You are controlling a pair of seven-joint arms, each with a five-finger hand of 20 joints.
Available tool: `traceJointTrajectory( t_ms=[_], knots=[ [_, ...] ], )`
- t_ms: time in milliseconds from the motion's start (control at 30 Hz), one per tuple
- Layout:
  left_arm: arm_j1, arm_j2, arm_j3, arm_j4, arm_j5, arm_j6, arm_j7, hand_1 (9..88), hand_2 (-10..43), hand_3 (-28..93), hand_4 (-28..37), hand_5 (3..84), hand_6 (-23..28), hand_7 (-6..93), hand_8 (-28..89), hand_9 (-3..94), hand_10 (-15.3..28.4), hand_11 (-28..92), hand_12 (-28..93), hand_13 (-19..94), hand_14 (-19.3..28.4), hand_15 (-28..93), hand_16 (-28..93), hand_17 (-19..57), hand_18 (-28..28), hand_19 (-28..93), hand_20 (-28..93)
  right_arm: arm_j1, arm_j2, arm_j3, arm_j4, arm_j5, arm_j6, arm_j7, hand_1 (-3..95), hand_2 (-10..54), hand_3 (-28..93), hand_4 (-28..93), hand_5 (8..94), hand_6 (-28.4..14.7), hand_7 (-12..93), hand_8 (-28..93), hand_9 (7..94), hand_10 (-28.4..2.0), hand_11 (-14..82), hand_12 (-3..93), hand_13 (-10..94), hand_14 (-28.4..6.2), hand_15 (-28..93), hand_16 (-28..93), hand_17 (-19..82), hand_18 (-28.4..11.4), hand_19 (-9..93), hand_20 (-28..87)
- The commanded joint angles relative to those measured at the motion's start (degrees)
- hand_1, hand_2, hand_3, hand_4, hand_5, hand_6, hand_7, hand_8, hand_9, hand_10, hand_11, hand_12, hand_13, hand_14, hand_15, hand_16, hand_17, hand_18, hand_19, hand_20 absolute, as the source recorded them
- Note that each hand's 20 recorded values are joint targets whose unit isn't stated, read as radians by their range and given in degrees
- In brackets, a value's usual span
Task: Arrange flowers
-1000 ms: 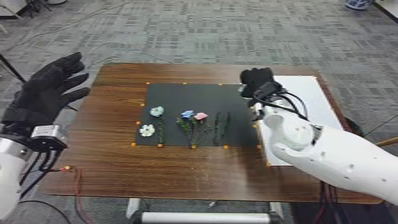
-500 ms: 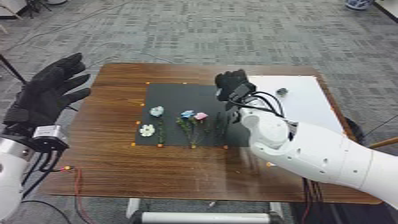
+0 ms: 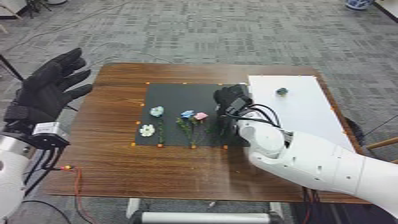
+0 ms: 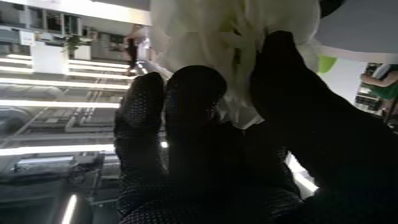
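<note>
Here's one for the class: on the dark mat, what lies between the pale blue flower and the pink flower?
The deeper blue flower lies between the pale blue flower and the pink flower, seen in the head view.

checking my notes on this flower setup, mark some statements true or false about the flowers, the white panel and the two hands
1. The pink flower lies next to the blue flower on the dark mat. True.
2. The left hand presses on the white panel. False: it is raised, off the table's left side.
3. A small dark object lies on the white panel. True.
4. The small white flower lies on the white panel. False: it is on the dark mat, near its left edge.
5. The right hand is at the right part of the dark mat. True.
</note>
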Motion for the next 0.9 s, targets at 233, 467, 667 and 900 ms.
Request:
traceJointTrajectory(
  t_ms=[233,467,667,900],
  knots=[
    [-0.3,-0.27,-0.04,0.17,-0.27,0.04,-0.14,23.6,-4.1,67,-28.3,19.9,0.0,18.2,-8,15.0,8.4,16,21,5,11.6,40,-4,-11.7,20.2,38,9,-0.8,-1.1,3.0,-0.3,-2.0,-3.0,0.5,48.9,-9.5,86,-28,57.4,2.6,47,-2,69.9,-4.7,17.1,47.1,60,-2.8,66,47,29,-17.7,77,49],
    [0.0,-0.25,-0.11,0.32,-0.29,-0.08,-0.24,23.6,-4.1,67,-28.3,20.0,0.1,17.9,-8,15.0,8.5,17,21,5,11.7,40,-4,-11.7,20.2,38,9,-0.6,-0.6,3.7,-0.5,-2.9,-5.5,1.4,46.2,-9.5,88,-28,53.6,2.1,42,-9,60.8,-7.1,27.6,36.9,55,-3.9,68,45,27,-18.0,77,50],
    [0.1,-0.25,0.11,0.47,-0.4,-0.1,-0.63,23.7,-3.9,67,-28.3,20.0,0.1,17.9,-8,15.0,8.5,16,21,5,11.8,40,-4,-11.8,20.2,38,9,-0.2,-0.1,3.4,-1.0,-2.9,-5.3,2.3,43.1,-9.5,90,-28,47.2,0.0,39,-18,50.5,-10.4,34.3,25.9,52,-5.7,70,41,25,-18.5,77,50],
    [1.1,-0.79,-0.16,0.46,-0.56,0.12,-1.08,23.6,-4.0,67,-28.3,20.0,0.1,17.8,-8,14.9,8.6,16,21,5,11.8,40,-4,-11.9,20.3,38,9,0.2,0.4,4.2,-2.8,-2.2,-8.6,1.8,40.1,-9.5,92,-28,43.6,-1.4,36,-16,46.1,-11.3,32.1,24.9,49,-7.4,72,37,23,-18.5,77,51]
  ],
)
